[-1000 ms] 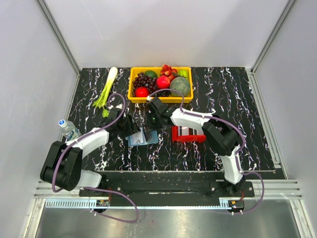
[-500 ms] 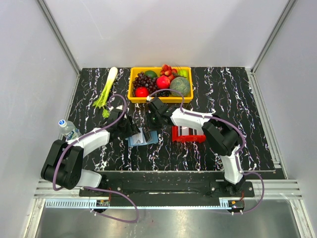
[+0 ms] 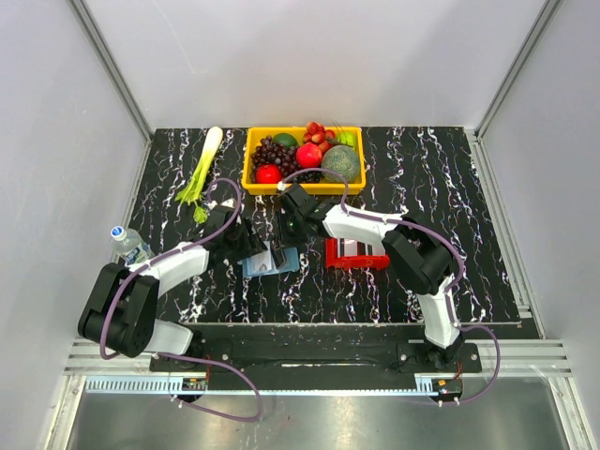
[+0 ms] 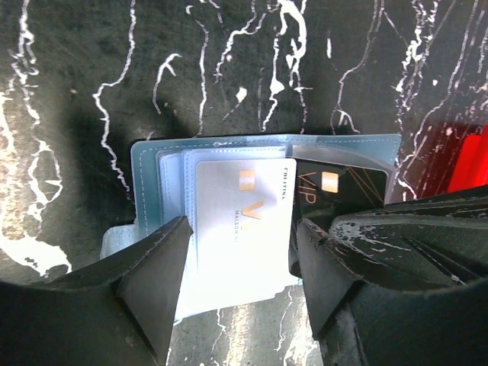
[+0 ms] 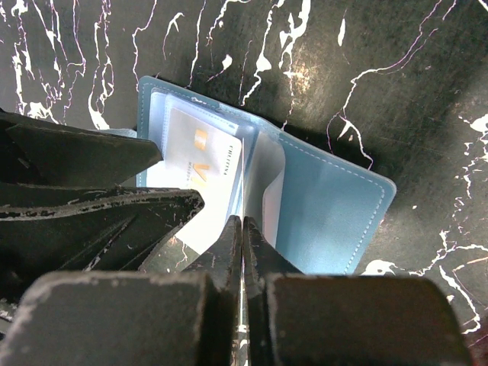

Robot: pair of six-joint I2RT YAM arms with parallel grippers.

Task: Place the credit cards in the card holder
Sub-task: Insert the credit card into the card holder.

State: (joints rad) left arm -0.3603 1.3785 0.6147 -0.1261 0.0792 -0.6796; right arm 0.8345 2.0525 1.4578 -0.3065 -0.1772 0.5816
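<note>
Right gripper (image 5: 242, 226), pinched tight on a thin dark plastic VIP card (image 4: 339, 191), points at the fold of the open pale-blue square card holder (image 5: 335, 206). Left gripper (image 4: 242, 229), spread wide, straddles its white pocketed card (image 5: 202, 164). Red plastic tray (image 3: 356, 253) sits at the holder's 3 o'clock.

A black worktop (image 3: 450, 187) veined with white fills the middle. Pale grey walls (image 3: 319, 56) close it in at left, far and right, with aluminium struts (image 3: 111, 70) in the far corners. A steel ledge (image 3: 356, 422) runs along the near edge.
</note>
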